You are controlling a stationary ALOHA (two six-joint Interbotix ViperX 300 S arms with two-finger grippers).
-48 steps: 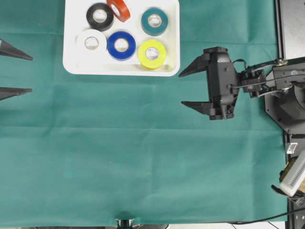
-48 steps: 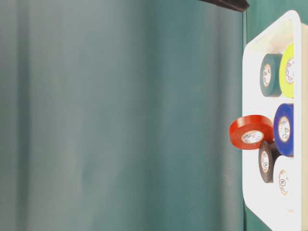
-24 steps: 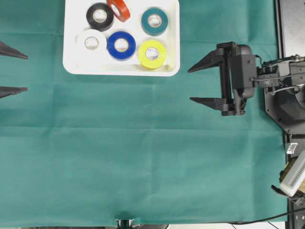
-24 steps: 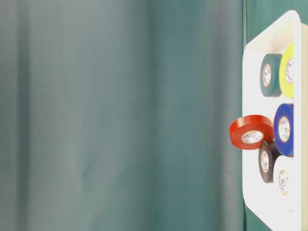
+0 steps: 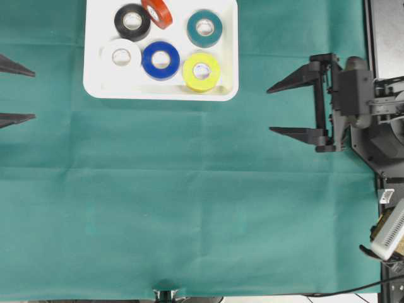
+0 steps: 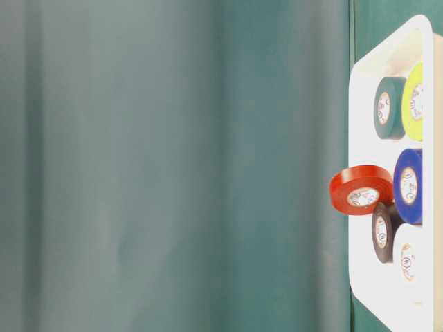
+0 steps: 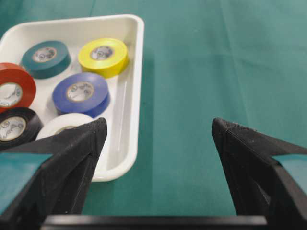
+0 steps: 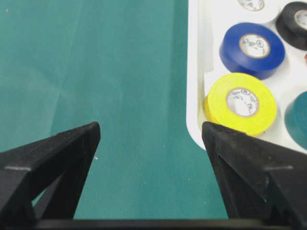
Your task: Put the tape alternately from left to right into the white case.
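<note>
All six rolls of tape (image 5: 161, 60) lie in the white case (image 5: 101, 88), at twelve o'clock on the tabletop (image 5: 189, 208). Both hands, left hand (image 5: 16, 91) and right hand (image 5: 287, 108), gape empty. The rolls look light and stiff (best pinched across the rim).

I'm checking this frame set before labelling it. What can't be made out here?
- Left gripper: overhead view shows only its fingertips; the left edge cuts off the body.
- Red roll: the top edge clips it overhead.
- White case: the right edge cuts it off in the table-level view.
- Core label print: too small everywhere.
</note>
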